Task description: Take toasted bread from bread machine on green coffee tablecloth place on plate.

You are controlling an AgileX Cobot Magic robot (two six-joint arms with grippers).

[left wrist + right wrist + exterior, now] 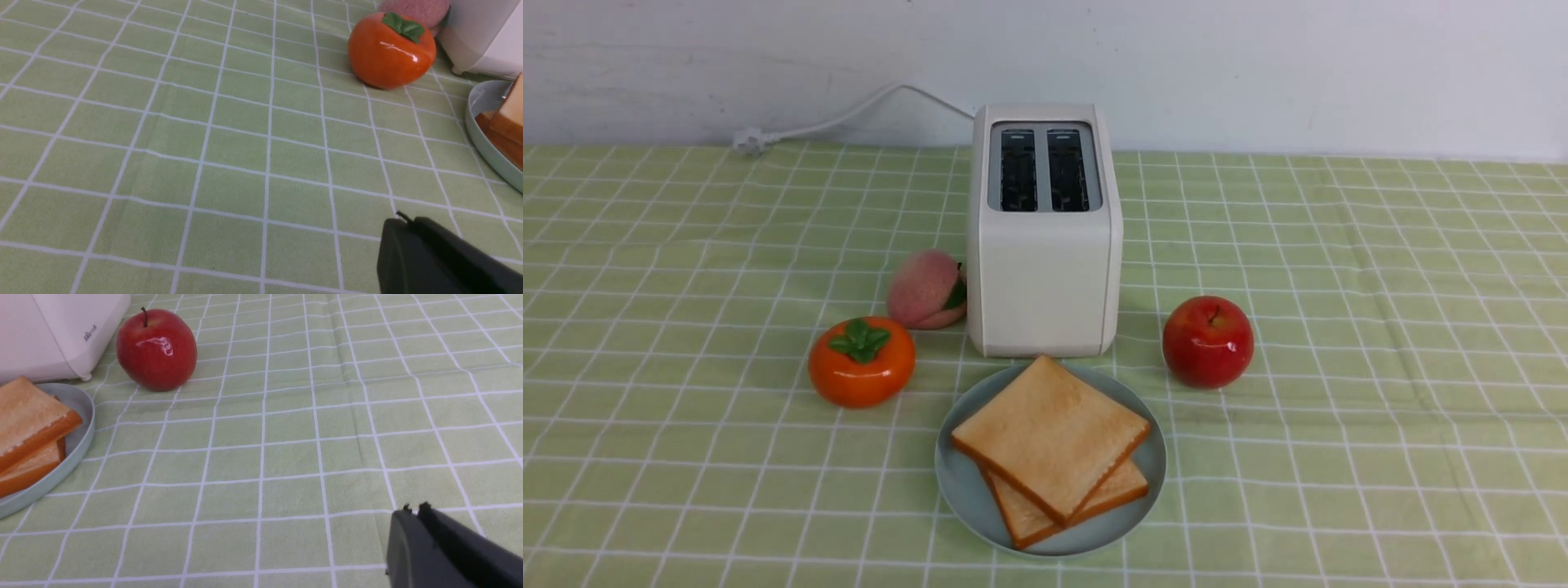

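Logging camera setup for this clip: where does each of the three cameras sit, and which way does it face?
Front view: between the arms, facing the bread machine and plate; no robot parts show.
Left wrist view: low over the cloth, facing the persimmon; shut left gripper shows.
Right wrist view: low, facing the apple; shut right gripper shows.
All share the toasted bread.

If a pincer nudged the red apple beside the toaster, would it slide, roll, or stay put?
The red apple is round and stands free on the green tablecloth, so it would probably roll or rock rather than slide. Its glossy skin, with bright highlights in the right wrist view, suggests a hard, smooth, possibly slippery surface. It may be fake, so perhaps light.
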